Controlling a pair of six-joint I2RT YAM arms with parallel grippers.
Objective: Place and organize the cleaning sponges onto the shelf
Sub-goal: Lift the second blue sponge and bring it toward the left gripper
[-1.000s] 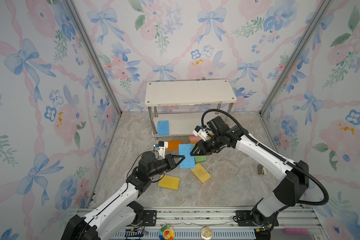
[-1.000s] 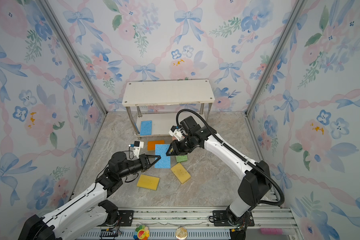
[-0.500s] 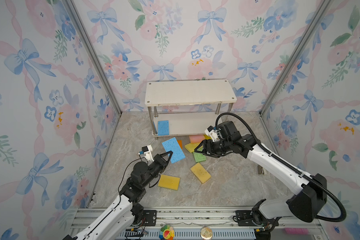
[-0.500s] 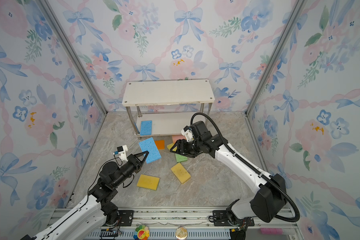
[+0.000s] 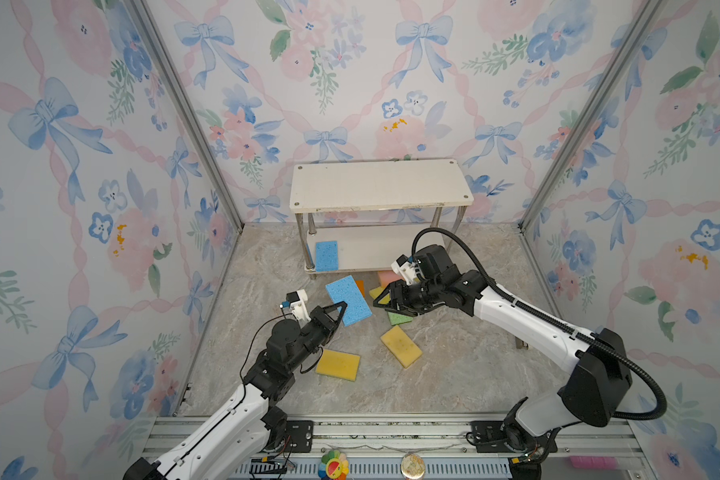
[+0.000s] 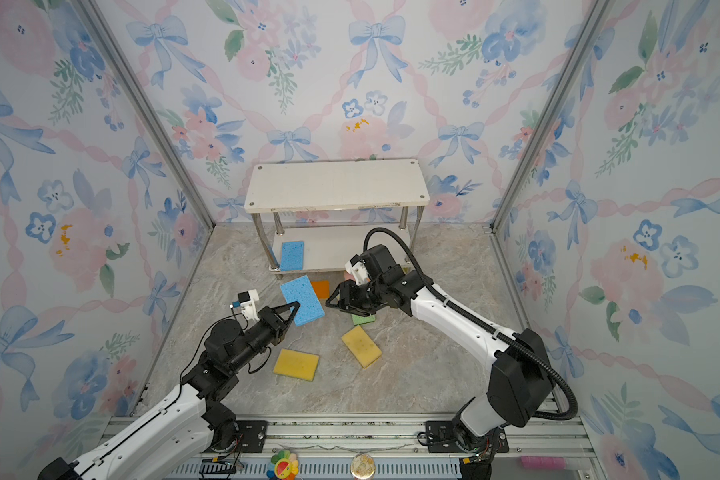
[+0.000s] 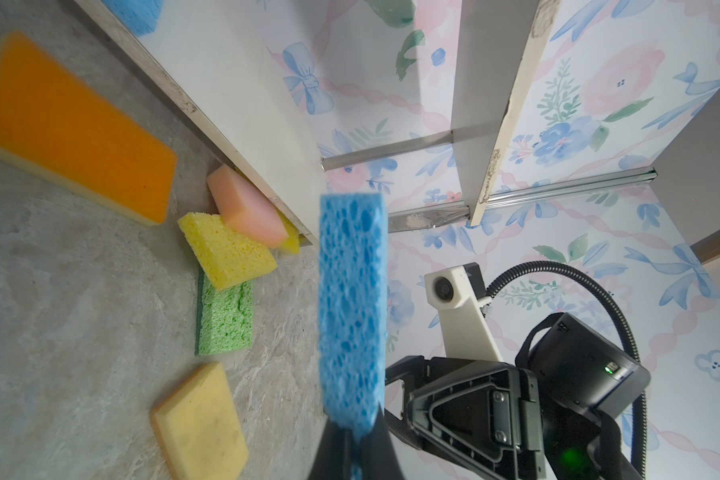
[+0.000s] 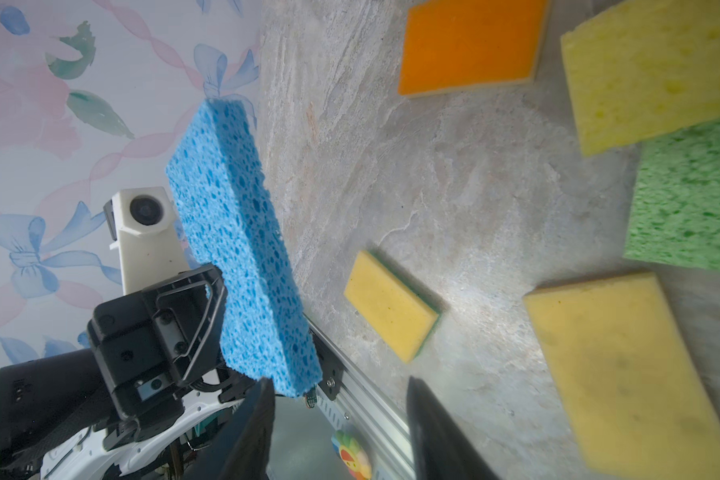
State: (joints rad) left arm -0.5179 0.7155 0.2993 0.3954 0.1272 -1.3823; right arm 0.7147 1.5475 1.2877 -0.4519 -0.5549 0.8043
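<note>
Left tool [image 5: 341,308] is clamped on the near edge of the blue sponge [image 5: 348,300], holding it raised and tilted clear of the surface, presumably for transfer to the shelf [image 5: 381,183] just beyond. Right tool [image 5: 385,300], jaws apart and empty, hovers just beside that sponge, above the green sponge [image 5: 400,319] lying on the surface.

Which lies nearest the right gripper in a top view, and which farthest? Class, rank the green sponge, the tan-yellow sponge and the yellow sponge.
From the right gripper:
1. Green sponge, right beside it, partly hidden.
2. Tan-yellow sponge, farther toward the front, in the middle.
3. Yellow sponge, over by the left arm.
</note>
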